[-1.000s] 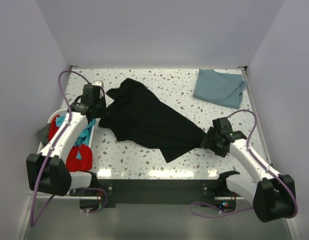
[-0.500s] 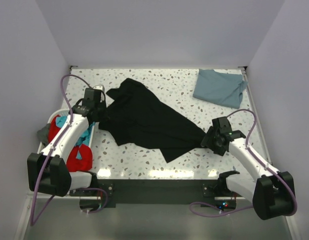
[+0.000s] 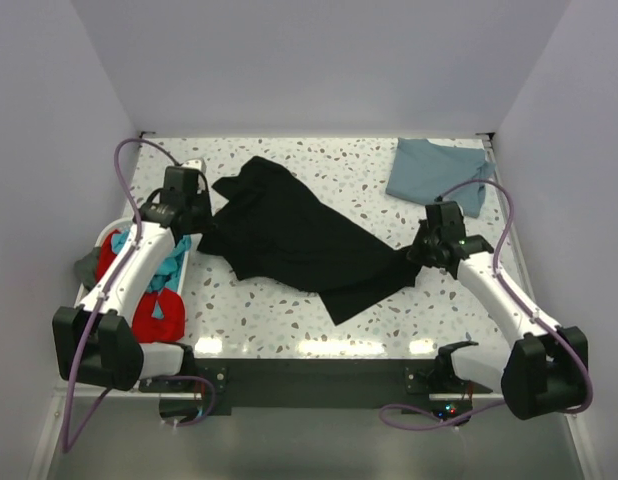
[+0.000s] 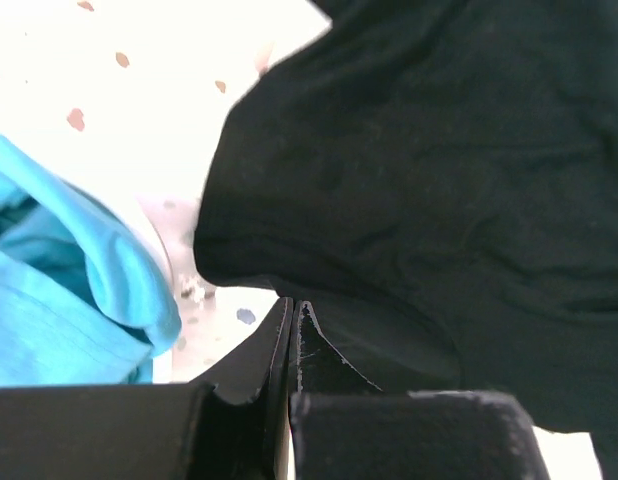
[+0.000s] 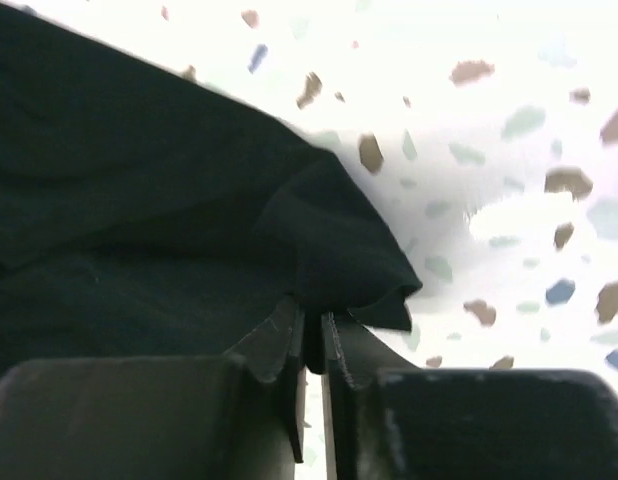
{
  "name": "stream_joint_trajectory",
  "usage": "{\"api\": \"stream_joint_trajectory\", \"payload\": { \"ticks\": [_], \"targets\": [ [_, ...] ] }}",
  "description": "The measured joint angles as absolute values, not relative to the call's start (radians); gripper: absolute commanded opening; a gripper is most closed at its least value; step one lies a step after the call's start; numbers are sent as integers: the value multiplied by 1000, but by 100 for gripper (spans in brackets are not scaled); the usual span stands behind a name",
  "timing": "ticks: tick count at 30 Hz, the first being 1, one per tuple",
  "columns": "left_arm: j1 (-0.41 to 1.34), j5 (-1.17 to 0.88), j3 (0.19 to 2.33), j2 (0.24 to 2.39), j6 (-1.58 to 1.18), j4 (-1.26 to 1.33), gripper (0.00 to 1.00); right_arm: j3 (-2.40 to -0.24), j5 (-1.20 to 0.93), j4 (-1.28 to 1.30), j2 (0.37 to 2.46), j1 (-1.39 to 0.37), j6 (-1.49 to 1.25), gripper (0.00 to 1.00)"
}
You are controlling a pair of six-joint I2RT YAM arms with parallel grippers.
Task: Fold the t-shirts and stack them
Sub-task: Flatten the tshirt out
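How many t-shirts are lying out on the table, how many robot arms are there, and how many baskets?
T-shirts lying out: 2 (black t-shirt, blue t-shirt)
Robot arms: 2 (left arm, right arm)
Baskets: 1 (white basket)
Total: 5

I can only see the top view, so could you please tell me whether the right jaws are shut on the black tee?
Observer: Yes. The right wrist view shows the right jaws nearly shut, with a bunched fold of the black tee pinched at their tips.
Operator: Thank you. Are the left jaws holding it too?
Observer: The left wrist view shows the left jaws pressed shut at the tee's edge. It is black on black, so I cannot tell whether cloth is caught.
Operator: Is anything else close to them?
Observer: A cyan cloth lies beside them, with a pale gap between it and the tee.
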State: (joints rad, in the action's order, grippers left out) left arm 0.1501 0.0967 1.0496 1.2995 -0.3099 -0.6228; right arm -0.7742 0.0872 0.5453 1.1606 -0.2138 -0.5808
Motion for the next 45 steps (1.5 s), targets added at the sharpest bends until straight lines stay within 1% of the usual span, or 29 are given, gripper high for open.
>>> {"api": "stream_joint_trajectory", "payload": {
  "ticks": [1, 5, 11, 16, 18, 19, 21, 22, 23, 25, 26, 29, 32, 39, 43, 45],
  "targets": [
    [147, 96, 1064, 1305, -309, -622, 0, -797, 88, 540, 1173, -214, -569, 2],
    [130, 89, 1105, 1343, -299, -615, 0, -860, 89, 531, 1263, -214, -534, 1],
    [76, 26, 1161, 1443, -296, -610, 0, -977, 87, 536, 1469, -214, -517, 3],
    [33, -29, 1203, 1513, -307, -580, 0, -1172, 86, 558, 1677, -214, -515, 4],
    [17, -49, 1215, 1540, -314, -570, 0, -1246, 87, 576, 1747, -214, -515, 8],
    [6, -60, 1222, 1557, -316, -564, 0, -1277, 90, 583, 1775, -214, -515, 18],
    [-13, -76, 1235, 1586, -323, -561, 0, -1313, 96, 602, 1808, -214, -516, 28],
    [-19, -81, 1238, 1595, -323, -561, 0, -1320, 99, 611, 1811, -214, -514, 33],
    [-24, -88, 1242, 1601, -326, -561, 0, -1322, 106, 621, 1811, -214, -514, 41],
    [-28, -106, 1246, 1603, -331, -562, 0, -1323, 118, 639, 1803, -214, -516, 46],
    [-28, -113, 1250, 1603, -331, -562, 0, -1319, 123, 642, 1796, -214, -515, 50],
    [-27, -133, 1271, 1601, -331, -559, 0, -1269, 141, 641, 1740, -214, -515, 53],
    [-27, -149, 1283, 1598, -331, -558, 0, -1193, 150, 650, 1659, -213, -515, 53],
    [-27, -191, 1289, 1589, -335, -558, 0, -1045, 174, 677, 1544, -209, -523, 59],
    [-27, -210, 1290, 1583, -346, -558, 0, -962, 170, 691, 1417, -209, -536, 65],
    [-27, -218, 1290, 1579, -349, -558, 0, -924, 162, 690, 1326, -209, -540, 65]
  ]
}}
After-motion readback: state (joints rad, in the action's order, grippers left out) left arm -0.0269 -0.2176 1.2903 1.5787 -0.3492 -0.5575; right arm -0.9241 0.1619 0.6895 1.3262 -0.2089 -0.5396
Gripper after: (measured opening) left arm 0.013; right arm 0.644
